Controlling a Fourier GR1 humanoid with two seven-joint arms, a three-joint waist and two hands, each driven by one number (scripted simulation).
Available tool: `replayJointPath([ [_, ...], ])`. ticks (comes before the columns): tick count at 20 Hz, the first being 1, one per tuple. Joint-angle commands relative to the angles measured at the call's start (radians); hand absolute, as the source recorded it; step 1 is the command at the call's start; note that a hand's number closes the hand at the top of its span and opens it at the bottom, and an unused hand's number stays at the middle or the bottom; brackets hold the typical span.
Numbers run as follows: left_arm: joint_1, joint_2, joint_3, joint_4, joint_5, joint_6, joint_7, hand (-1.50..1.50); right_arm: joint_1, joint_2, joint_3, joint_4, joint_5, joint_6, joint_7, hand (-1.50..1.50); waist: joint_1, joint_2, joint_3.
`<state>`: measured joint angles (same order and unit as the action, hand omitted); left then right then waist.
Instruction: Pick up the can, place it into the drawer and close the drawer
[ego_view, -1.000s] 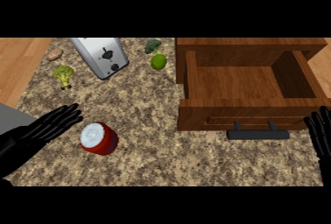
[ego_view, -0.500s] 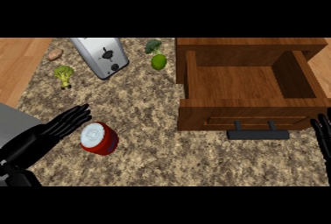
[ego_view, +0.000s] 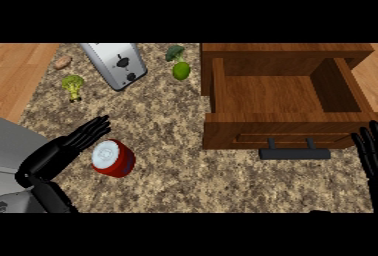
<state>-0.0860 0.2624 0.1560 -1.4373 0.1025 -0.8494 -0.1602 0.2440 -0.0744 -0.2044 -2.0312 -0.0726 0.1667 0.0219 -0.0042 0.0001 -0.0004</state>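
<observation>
Flanking can (ego_view: 112, 158): left hand (ego_view: 68, 148), open drawer (ego_view: 284, 95) apart.

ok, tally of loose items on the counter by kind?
Can: 1
Toaster: 1
Broccoli: 2
Lime-like green fruit: 1
Small tan item, kind unclear: 1
Total: 6

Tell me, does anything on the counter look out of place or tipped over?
The red can stands upright, its white top facing up. The drawer is open and empty. The toaster lies askew. Nothing looks spilled or damaged.
</observation>
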Motion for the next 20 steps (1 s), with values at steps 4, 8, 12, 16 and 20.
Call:
replayJointPath([
  [4, -0.062, 0.019, 0.014, 0.161, -0.102, 0.007, -0.126, -1.50, 0.017, 0.024, 0.006, -0.056, 0.007, 0.009, 0.037, -1.50, -0.001, 0.000, 0.000],
  [8, -0.053, 0.056, -0.008, 0.286, -0.225, 0.033, -0.334, -1.50, -0.004, 0.010, 0.001, -0.041, 0.015, 0.016, 0.048, -1.50, -0.001, 0.000, 0.000],
  [12, -0.114, 0.042, -0.051, 0.419, -0.284, 0.096, -0.394, -1.50, -0.053, 0.012, -0.019, 0.080, 0.036, 0.016, -0.048, -1.50, -0.002, 0.002, 0.000],
  [16, -0.156, 0.100, -0.065, 0.557, -0.323, 0.101, -0.533, -1.50, -0.041, 0.002, -0.028, -0.023, -0.001, 0.016, 0.053, -1.50, -0.007, 0.003, -0.001],
  [20, -0.225, 0.092, -0.081, 0.618, -0.311, 0.122, -0.501, -1.50, -0.019, 0.062, 0.051, 0.043, 0.104, -0.009, -0.047, -1.50, -0.009, 0.003, -0.001],
])
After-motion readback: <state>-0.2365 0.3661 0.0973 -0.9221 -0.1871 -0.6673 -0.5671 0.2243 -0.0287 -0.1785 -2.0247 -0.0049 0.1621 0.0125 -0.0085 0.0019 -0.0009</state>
